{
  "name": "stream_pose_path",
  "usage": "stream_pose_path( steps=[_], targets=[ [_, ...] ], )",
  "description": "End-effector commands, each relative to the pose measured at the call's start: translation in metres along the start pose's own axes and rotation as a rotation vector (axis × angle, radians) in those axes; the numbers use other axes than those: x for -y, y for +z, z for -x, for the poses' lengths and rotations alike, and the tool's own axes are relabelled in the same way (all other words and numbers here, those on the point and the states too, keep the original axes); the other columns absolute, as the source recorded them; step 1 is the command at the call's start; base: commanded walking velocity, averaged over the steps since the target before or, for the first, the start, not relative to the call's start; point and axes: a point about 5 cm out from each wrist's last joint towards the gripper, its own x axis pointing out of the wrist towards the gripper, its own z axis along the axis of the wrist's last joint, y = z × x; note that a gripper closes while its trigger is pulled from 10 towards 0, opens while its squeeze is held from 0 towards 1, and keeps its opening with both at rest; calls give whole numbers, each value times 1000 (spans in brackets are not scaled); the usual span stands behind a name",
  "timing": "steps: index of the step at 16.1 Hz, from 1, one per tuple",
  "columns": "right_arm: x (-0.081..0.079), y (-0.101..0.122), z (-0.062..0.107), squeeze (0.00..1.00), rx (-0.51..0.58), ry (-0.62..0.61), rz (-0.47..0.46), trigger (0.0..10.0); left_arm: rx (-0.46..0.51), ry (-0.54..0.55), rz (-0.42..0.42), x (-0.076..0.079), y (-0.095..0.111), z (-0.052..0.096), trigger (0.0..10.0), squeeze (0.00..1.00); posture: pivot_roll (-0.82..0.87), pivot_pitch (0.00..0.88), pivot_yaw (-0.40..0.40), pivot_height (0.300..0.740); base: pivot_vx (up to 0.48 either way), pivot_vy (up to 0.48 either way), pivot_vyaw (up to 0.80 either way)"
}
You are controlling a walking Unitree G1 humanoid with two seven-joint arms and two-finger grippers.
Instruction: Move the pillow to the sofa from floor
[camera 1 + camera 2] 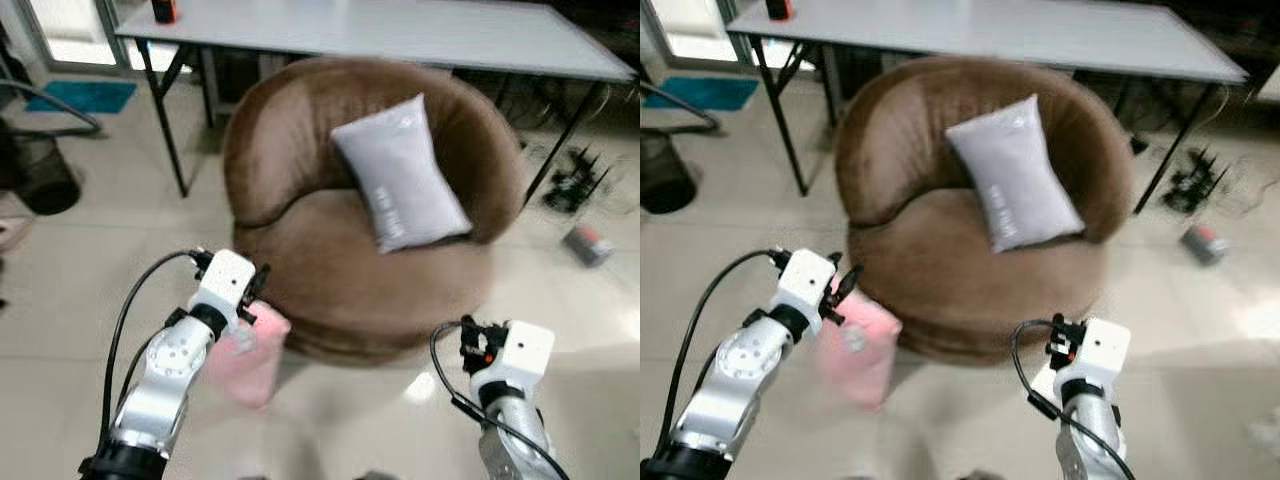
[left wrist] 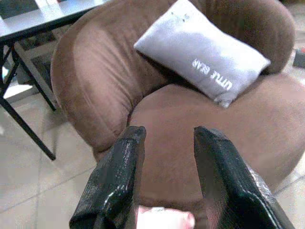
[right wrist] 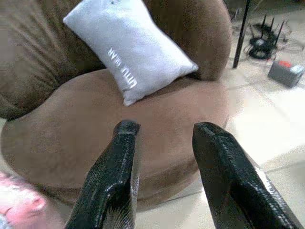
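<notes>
A pink pillow (image 1: 245, 355) stands on the floor tiles against the front left of the round brown sofa (image 1: 340, 290). A grey pillow (image 1: 400, 175) with white lettering leans on the sofa's backrest. My left gripper (image 2: 167, 133) is open just above the pink pillow, whose top edge (image 2: 164, 219) shows at the base of the fingers, and it points at the sofa seat. My right gripper (image 3: 164, 128) is open and holds nothing, off the sofa's front right. The pink pillow (image 3: 19, 205) also shows low in the right wrist view.
A long grey table (image 1: 400, 30) on black legs stands behind the sofa. Cables and a small box (image 1: 588, 243) lie on the floor at the right. A black bin (image 1: 40, 170) and a teal mat (image 1: 80, 97) are at the left.
</notes>
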Motion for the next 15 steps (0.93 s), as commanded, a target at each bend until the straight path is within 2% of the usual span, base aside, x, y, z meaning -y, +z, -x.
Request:
stream_pose_path(
  steps=[1, 5, 7, 9, 15],
  targets=[
    [6, -1, 3, 0, -11, -27, -13, 10000, 14, -25, -9, 5, 4, -1, 10000, 0, 48, 44, -26, 740, 0, 480, 0],
    [2, -9, 7, 0, -16, -61, -38, 10000, 15, -55, -40, -2, 7, -6, 10000, 0, 60, 45, 42, 740, 0, 480, 0],
    [2, -10, 10, 0, -11, -71, -43, 10000, 13, -69, -40, -2, 8, -10, 10000, 0, 52, 47, 47, 740, 0, 480, 0],
    [5, -11, 14, 0, -25, -82, -78, 10000, 14, -69, -26, 1, 7, -12, 10000, 0, 41, 46, 39, 740, 0, 480, -509],
    [14, -7, 14, 0, -26, -98, -58, 10000, 23, -59, 0, 12, 6, -16, 10000, 0, 12, 40, -1, 740, 0, 480, -780]
  ],
)
